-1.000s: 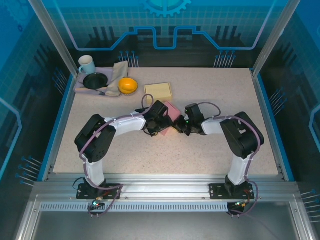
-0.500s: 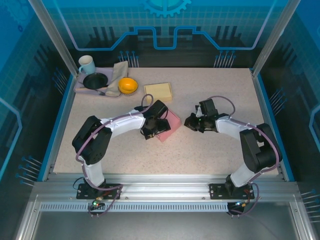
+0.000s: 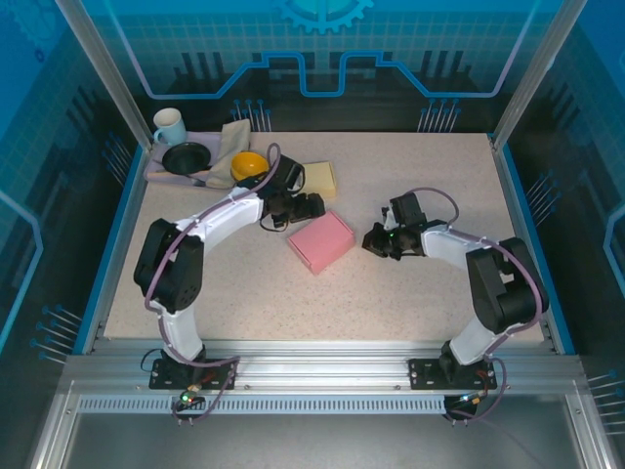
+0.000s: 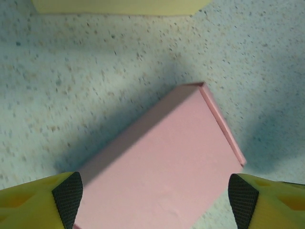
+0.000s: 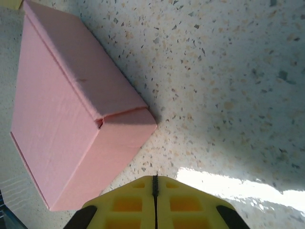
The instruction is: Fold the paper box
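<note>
Left tool (image 3: pixel 309 207) is backing off toward upper centre, jaws gaping wide, holding nothing. Right tool (image 3: pixel 375 240) is sitting pinched closed, empty. Pink paper box (image 3: pixel 320 241) is lying closed mid-frame on the desk (image 3: pixel 410 293), touching neither.

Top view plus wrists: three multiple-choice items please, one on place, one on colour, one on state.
1. Where is the pink paper box?
A. on the far-left tray
B. on the table between the arms
C. lifted in the left jaws
2. Colour of the flat rectangular item beyond it?
A. green
B. pale yellow
C. black
3. The right jaws are:
A. wide open
B. shut on the pink box
C. shut, empty
Key: 1 B, it lies flat on the tabletop; 2 B, top view shows pale yellow; 3 C, right wrist view shows the fingers meeting, box apart.
</note>
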